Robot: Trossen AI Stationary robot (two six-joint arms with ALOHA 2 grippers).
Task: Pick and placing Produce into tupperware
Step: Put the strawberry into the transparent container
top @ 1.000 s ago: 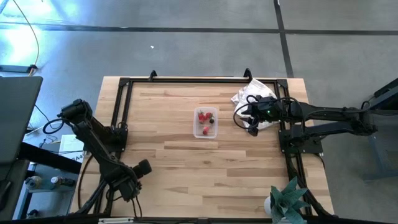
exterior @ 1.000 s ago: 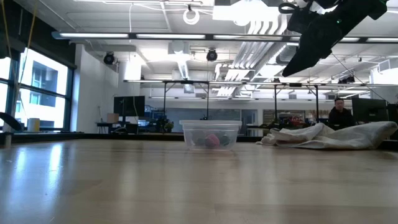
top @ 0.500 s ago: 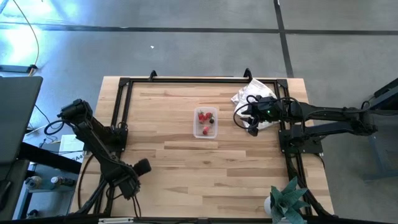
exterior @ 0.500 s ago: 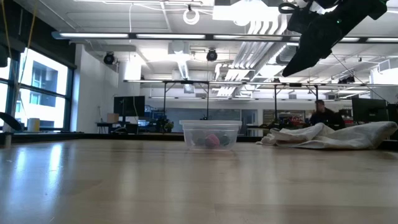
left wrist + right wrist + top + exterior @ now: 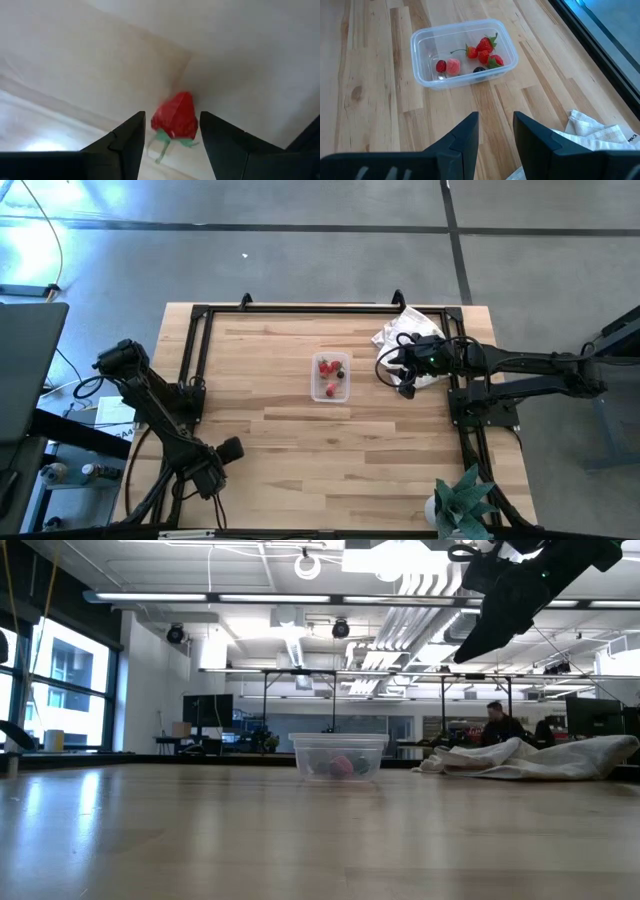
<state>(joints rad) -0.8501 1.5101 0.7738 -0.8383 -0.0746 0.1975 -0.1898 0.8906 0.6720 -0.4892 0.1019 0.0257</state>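
A clear rectangular tub [image 5: 316, 379] [image 5: 462, 24] [image 5: 310, 755] rests on its base mid-table. Several small red pieces [image 5: 485, 47] and a dark one [image 5: 479, 70] lie in it. My left gripper [image 5: 226, 451] [image 5: 172, 116] is down low at the table's near-left part, open around a red strawberry [image 5: 174, 117]; the high view hides the berry. My right gripper [image 5: 403, 372] [image 5: 495, 117] [image 5: 500, 605] hangs high to the tub's right, beside the white cloth. It is open with nothing between its fingers. My left gripper is open, with the strawberry's red body [image 5: 192, 122] between its two fingers, one on each side. The pointed end reaches past the fingertips, and the green stem end [image 5: 162, 140] lies back between them. The berry rests on the table.
A crumpled white cloth [image 5: 405, 330] [image 5: 540, 758] [image 5: 592, 130] lies at the table's far-right corner. Black frame rails [image 5: 195, 360] run along the left, far and right edges. A small plant [image 5: 462, 500] stands at the near-right corner. Bare wood surrounds the tub.
Neither arm nor the tub has visibly moved. In the room behind the table, a person has walked toward the left.
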